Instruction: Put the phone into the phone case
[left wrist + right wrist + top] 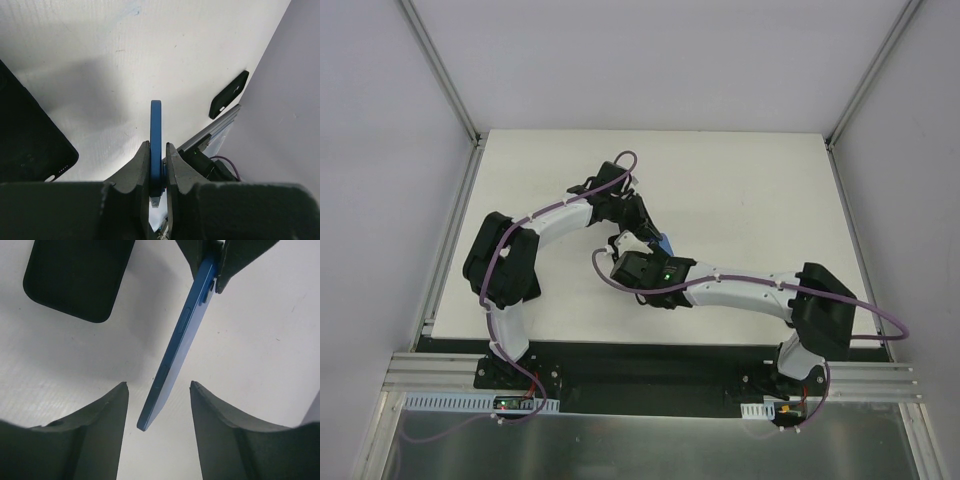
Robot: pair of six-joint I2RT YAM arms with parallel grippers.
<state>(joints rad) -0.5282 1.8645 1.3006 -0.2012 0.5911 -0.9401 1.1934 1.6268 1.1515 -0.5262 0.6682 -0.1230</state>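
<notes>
The left gripper (157, 146) pinches one end of the phone (175, 355), held edge-on at mid-table. The right gripper (158, 390) is spread, with a finger either side of the phone's free end and neither touching it. The phone case (75, 280) lies flat nearby. Open table (750, 190) stretches far and right. Both arms bend inward.

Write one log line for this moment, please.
left gripper: shut on phone | right gripper: open, straddling phone | phone case: lying apart
</notes>
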